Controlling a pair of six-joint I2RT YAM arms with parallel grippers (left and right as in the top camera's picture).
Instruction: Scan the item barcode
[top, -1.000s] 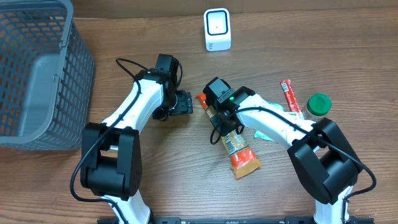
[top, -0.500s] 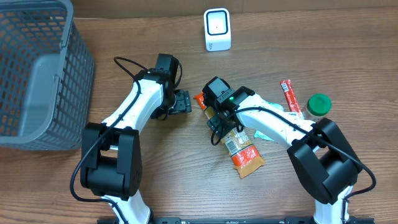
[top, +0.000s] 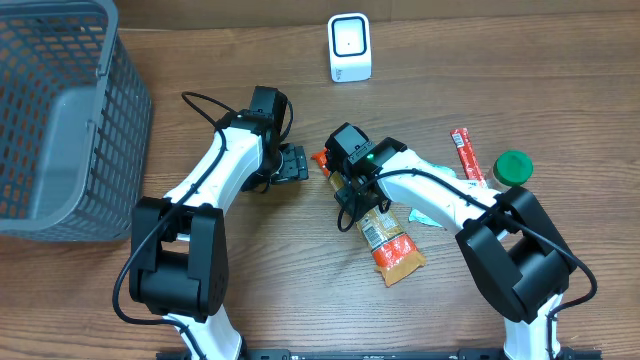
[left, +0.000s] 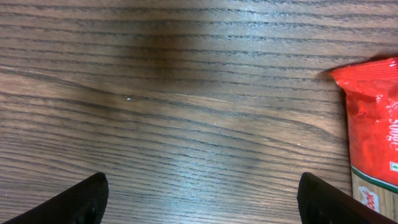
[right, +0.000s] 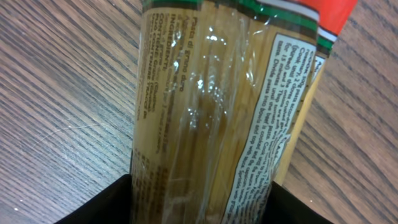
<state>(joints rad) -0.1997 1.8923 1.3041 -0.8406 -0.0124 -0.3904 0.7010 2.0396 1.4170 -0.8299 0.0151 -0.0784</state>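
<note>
Wood-grain counter (top: 250, 300) all round, with a grey mesh basket (top: 60, 120) filling the far left and the white scanner (top: 349, 47) standing alone at the back edge. The item I'm after, a long pasta packet (top: 392, 245) with red ends, lies flat and slanted in the middle, well apart from the scanner. My right claw (right: 202, 202) is down over its upper half, and in the wrist view the packet runs straight between the fingers and fills the gap. I cannot tell whether they are clenched on it or only straddling it. My left claw (left: 199, 199) hangs released and holding nothing just beside the packet's red top end, over bare wood. I judge this to be the pick-up step, with nothing presented to the scanner yet. A white printed panel faces up on the packet, and I can make out a barcode on it. The next move calls for a firm hold around the packet's middle, a lift, then a carry back to the scanner with the coded face turned towards its window. The path there looks open, with bare counter between. On my right it is tighter, with a pale packet (top: 425, 215) under the arm and a red snack stick (top: 466, 160) and green-lidded jar (top: 513, 168) beyond, so I'd swing the packet's long tail away from them.
</note>
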